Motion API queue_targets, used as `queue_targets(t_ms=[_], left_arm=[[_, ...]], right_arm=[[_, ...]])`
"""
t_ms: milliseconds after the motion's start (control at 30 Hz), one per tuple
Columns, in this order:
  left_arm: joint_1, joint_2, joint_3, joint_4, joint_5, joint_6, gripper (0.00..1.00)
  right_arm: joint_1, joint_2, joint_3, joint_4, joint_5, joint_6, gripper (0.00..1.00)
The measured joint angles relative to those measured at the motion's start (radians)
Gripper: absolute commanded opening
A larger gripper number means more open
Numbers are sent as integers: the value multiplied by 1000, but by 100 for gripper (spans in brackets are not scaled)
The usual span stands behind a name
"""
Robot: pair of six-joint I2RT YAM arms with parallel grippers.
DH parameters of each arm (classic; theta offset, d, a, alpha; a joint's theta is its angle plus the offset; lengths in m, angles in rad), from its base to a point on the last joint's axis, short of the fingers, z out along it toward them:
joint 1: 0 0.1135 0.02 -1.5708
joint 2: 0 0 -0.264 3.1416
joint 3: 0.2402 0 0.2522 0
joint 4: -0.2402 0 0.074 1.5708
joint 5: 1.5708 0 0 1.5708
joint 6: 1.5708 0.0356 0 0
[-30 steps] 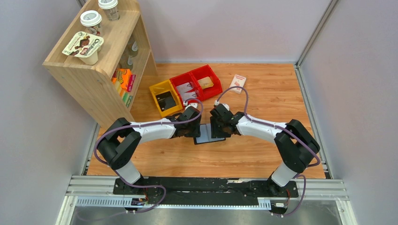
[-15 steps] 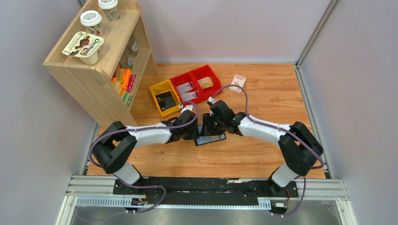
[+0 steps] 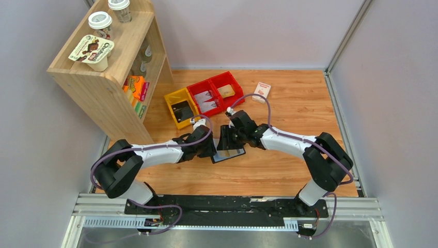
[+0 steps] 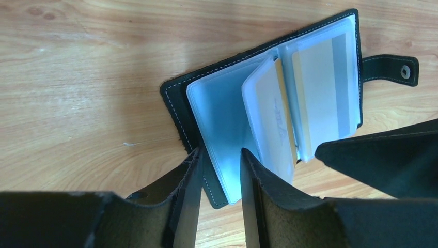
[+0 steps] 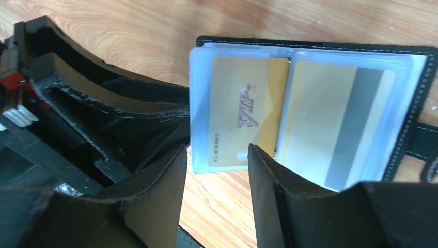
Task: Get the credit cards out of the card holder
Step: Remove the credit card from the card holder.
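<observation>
The holder (image 3: 229,153) lies open on the table (image 3: 289,103), midway between the arms; two tan cards (image 5: 243,119) sit in its clear sleeves, one of them in a raised middle leaf (image 4: 268,113); the left gripper (image 4: 217,155) has its jaws slightly parted over the holder's near left corner, and whether they pinch it cannot be told; the right gripper (image 5: 217,152) has its jaws open astride that leaf's lower edge.

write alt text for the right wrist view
An open black card holder lies on a wooden table, its clear sleeves showing two golden credit cards, one stamped VIP. The right tool stands open in front, its fingers framing the VIP sleeve's edge.
</observation>
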Motion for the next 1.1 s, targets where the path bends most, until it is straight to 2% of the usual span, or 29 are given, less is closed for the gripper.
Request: queue_targets(t_ms=[133,333,500,800,1100], left_arm=[[-1,-49,-16,-44,-37,-7,45],[-1,-211,-26,-143,-116,-9,46],[0,-264,-26,-129,-119,16,45],[55,-124,-17,35,48,35,33],[86,-24,-19,58,113,-6,28]], right_arm=[[-3,0,0,-3,22,0,51],[-19,0,0,-7,29,-11,50],[-34,0,0,-6,20,-31,49],[-87,34,0,34,-73,-42,48],[-147,100,-2,114,-185,-38,46]])
